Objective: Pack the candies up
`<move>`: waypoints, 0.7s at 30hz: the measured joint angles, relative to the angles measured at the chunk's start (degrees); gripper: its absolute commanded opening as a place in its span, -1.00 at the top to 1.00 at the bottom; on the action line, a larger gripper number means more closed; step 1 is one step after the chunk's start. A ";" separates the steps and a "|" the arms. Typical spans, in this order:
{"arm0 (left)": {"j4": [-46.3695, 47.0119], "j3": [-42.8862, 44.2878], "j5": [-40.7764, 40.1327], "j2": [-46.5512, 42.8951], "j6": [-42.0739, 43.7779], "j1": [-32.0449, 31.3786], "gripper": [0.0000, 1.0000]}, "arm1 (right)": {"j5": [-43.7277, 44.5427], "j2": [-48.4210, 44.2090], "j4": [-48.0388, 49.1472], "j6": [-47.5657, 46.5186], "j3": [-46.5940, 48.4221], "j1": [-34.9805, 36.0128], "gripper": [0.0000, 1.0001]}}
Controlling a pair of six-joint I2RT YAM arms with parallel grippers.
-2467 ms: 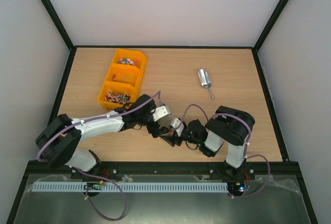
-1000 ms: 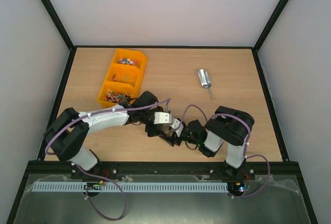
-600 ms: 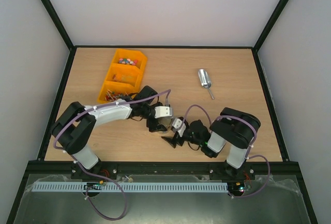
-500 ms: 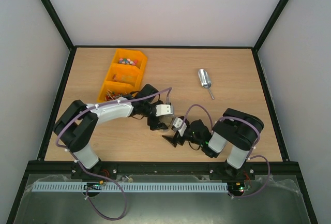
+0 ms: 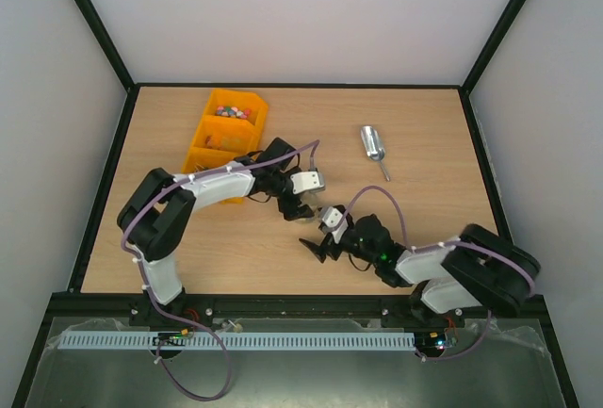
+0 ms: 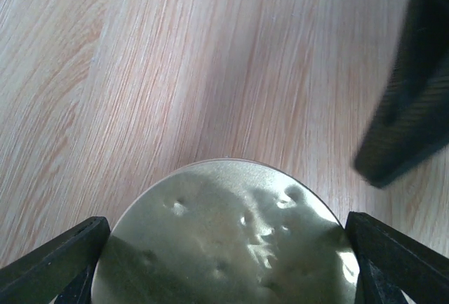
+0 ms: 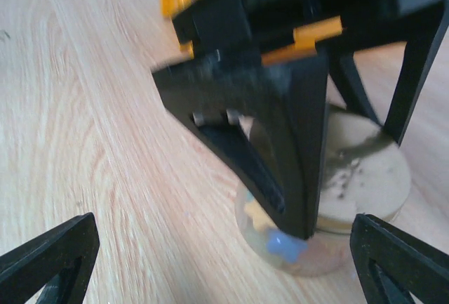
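- Your left gripper (image 6: 226,221) clamps a round, gold-toned metal lid (image 6: 224,262). The lid's dimpled face spans the black fingers edge to edge.
- Below that lid stands a clear jar (image 7: 302,258) on the pale woodgrain table (image 5: 443,182), just toward 6 o'clock of centre. Inside it you see a few candies (image 7: 284,246), blue and yellow, glossy and star-shaped.
- More candies fill the far compartment of the orange plastic bin (image 5: 226,125), at 10 o'clock from the jar. The bin's long axis runs from 1 to 7 o'clock.
- The sweets in the jar are star-shaped, so you cannot read a long axis or heading on any of them. The jar's own axis is vertical, lid up.
- Your right gripper (image 5: 317,247) sits at 5 o'clock from the jar, near but apart, its jaws spread wide and holding nothing.
- A shiny metal scoop (image 5: 374,149) lies at 2 o'clock, with its bowl toward 11 and its thin handle toward 5.
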 measured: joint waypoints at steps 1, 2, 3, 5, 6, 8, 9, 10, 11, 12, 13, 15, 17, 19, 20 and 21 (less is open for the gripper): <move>-0.39 0.55 -0.22 0.26 -0.57 0.00 -0.98 | -0.02 -2.36 -1.90 0.28 0.20 0.00 -0.97; -0.94 1.25 -0.57 0.61 -1.27 0.00 -0.98 | -0.11 -4.17 -3.30 0.44 0.37 0.00 -0.97; -1.40 2.08 -0.76 1.03 -2.03 0.00 -0.98 | -0.13 -6.36 -5.14 0.61 0.55 0.00 -0.97; -2.45 3.93 -1.07 1.70 -3.45 0.00 -0.98 | -0.15 -10.45 -8.63 0.90 0.66 0.00 -0.97; -3.04 4.87 -1.09 1.79 -4.13 0.00 -0.99 | -0.17 -12.28 -10.54 1.05 0.72 -0.02 -0.97; -4.00 6.84 -1.01 1.77 -5.25 0.11 -0.99 | -0.42 -16.33 -14.69 1.42 0.85 -0.04 -0.97; -4.22 7.58 -0.94 1.75 -5.75 0.11 -0.98 | -0.63 -18.08 -16.33 1.53 0.98 -0.07 -0.97; -4.59 8.35 -0.83 1.62 -6.19 0.22 -0.99 | -1.01 -20.02 -18.40 1.64 1.29 -0.11 -0.97; -4.90 8.74 -0.63 1.40 -6.58 0.28 -0.98 | -1.36 -21.88 -20.15 1.70 1.64 -0.17 -0.97; -5.55 9.14 -0.31 1.07 -7.19 0.39 -0.98 | -1.66 -23.41 -21.86 1.77 2.05 -0.22 -0.97; -6.29 9.42 0.20 0.68 -7.76 0.61 -0.98 | -1.90 -24.79 -23.54 1.95 2.67 -0.31 -0.97; -8.09 10.25 1.20 -0.26 -9.16 1.31 -0.98 | -2.29 -26.60 -26.95 2.34 4.52 -0.35 -0.97; -9.49 11.52 1.92 -1.11 -10.54 2.40 -0.99 | -2.34 -27.04 -29.75 2.78 6.95 -0.39 -0.97; -11.17 13.99 2.01 -1.97 -12.09 4.11 -0.99 | -2.25 -26.84 -32.48 3.04 10.21 -0.50 -0.97; -11.85 15.52 1.88 -2.21 -12.68 4.96 -0.98 | -2.12 -26.43 -33.81 3.17 12.22 -0.72 -0.97; -12.50 16.98 1.64 -2.38 -13.25 5.70 -0.99 | -1.97 -25.70 -35.04 3.32 14.58 -0.92 -0.97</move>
